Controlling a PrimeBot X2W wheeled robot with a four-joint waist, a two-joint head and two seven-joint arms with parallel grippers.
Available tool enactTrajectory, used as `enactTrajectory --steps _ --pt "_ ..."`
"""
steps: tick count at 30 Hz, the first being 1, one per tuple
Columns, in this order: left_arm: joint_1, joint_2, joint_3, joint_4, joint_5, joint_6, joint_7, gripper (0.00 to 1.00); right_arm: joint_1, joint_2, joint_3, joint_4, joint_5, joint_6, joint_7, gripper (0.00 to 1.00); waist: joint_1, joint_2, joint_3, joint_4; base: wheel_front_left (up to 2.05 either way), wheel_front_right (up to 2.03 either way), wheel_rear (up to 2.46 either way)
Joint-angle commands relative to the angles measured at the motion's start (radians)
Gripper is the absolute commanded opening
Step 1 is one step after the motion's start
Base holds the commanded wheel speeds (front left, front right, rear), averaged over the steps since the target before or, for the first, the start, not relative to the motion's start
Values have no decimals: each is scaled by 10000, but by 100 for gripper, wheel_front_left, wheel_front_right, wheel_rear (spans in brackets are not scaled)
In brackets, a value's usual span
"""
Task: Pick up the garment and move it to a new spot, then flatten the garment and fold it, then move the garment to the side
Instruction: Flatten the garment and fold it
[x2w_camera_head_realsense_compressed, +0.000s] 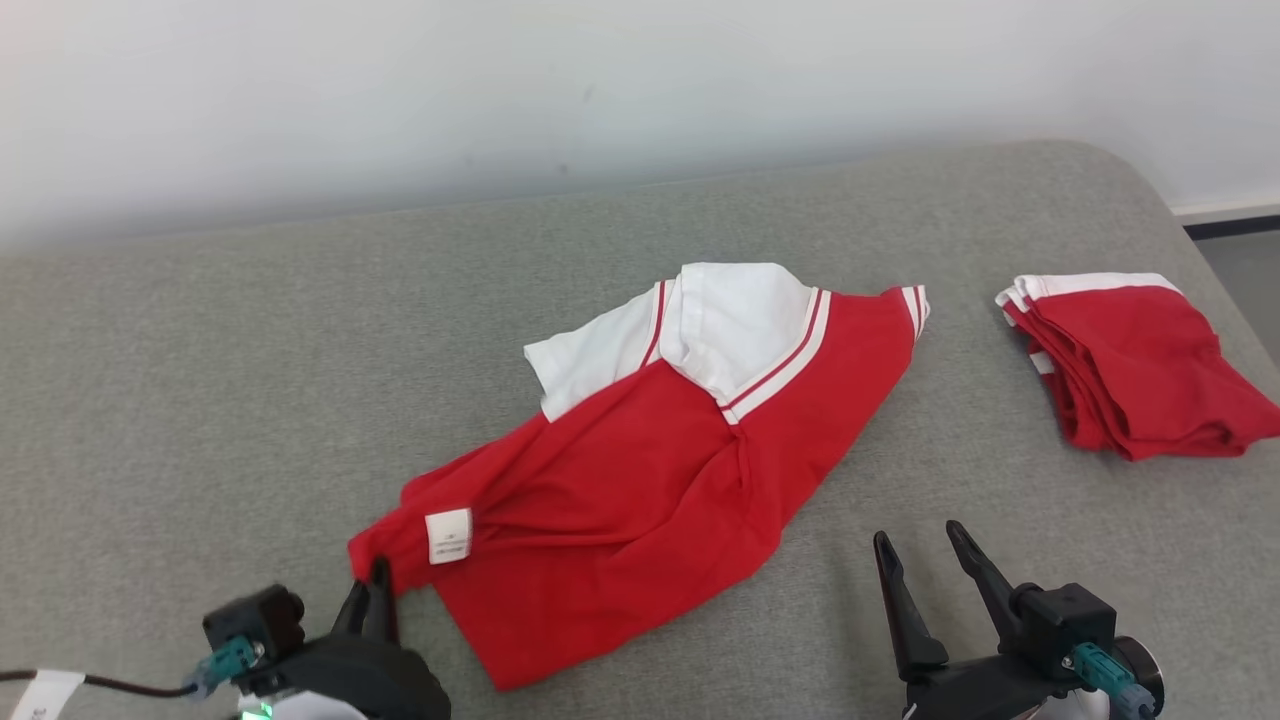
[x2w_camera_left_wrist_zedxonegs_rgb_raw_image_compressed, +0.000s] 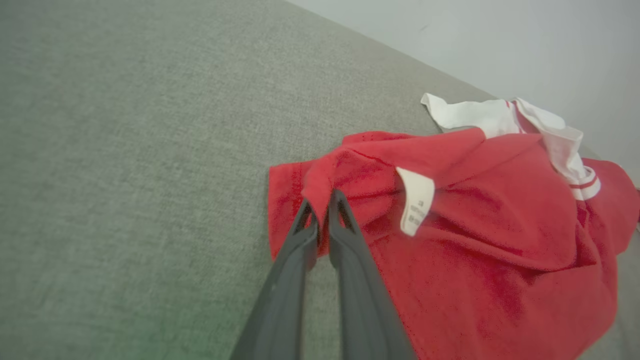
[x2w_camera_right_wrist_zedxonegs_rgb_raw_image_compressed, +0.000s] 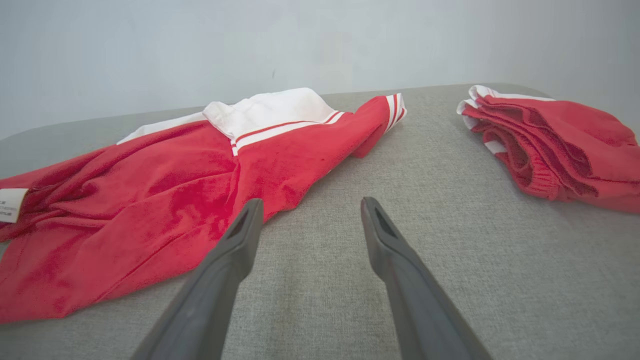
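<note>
At the left, the left gripper (x2w_camera_head_realsense_compressed: 372, 580) was closed tight on the near-left corner of the garment (x2w_camera_head_realsense_compressed: 640, 470), a red shirt with white collar and sleeve lying rumpled about the middle of the grey counter (x2w_camera_head_realsense_compressed: 200, 400). From the head view the pinch was half hidden behind the fingers. The left wrist view showed it plainly, with the left gripper (x2w_camera_left_wrist_zedxonegs_rgb_raw_image_compressed: 320, 200) nipping a fold of red cloth between its tips and the white label (x2w_camera_left_wrist_zedxonegs_rgb_raw_image_compressed: 416, 207) just to their right. That view also showed broad bare counter left of the shirt.

Further right, the right wrist view showed the right gripper (x2w_camera_right_wrist_zedxonegs_rgb_raw_image_compressed: 310, 205) with fingers spread wide and empty, over a bare strip between the garment's near hem (x2w_camera_right_wrist_zedxonegs_rgb_raw_image_compressed: 150, 210) and a folded red pile (x2w_camera_right_wrist_zedxonegs_rgb_raw_image_compressed: 555, 145). The head view placed that pile (x2w_camera_head_realsense_compressed: 1130, 365) near the counter's rounded right edge, and the far edge met the pale wall (x2w_camera_head_realsense_compressed: 400, 100).
</note>
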Motion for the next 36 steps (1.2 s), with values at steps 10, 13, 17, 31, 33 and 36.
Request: enactTrajectory --steps 10,13,17,31,33,36 --pt "1315 -67 404 -602 -715 206 -147 100 -233 -1 122 -263 -358 -25 411 100 0 0 -239 631 0 0 0" --pt "1349 -28 460 -826 -545 162 -419 100 -707 -103 123 -335 -559 -25 891 100 0 0 -250 743 0 0 0" --pt "1169 1 428 -1098 -272 83 -656 100 -1467 -142 -39 -126 -802 -25 1685 100 0 0 -195 947 0 0 0" --pt "723 -451 722 -2547 2409 -795 -1094 100 -4827 -50 -404 2992 -1871 -25 4080 100 0 0 646 2616 0 0 0" --pt "820 -594 837 -2621 2661 -1042 -1096 100 -5057 -51 -503 3398 -2011 -25 4056 100 0 0 736 2799 0 0 0" --pt "945 -859 1031 -2557 2973 -1361 -1098 100 -5334 -55 -786 3871 -2315 -25 3890 100 0 0 823 2999 0 0 0"
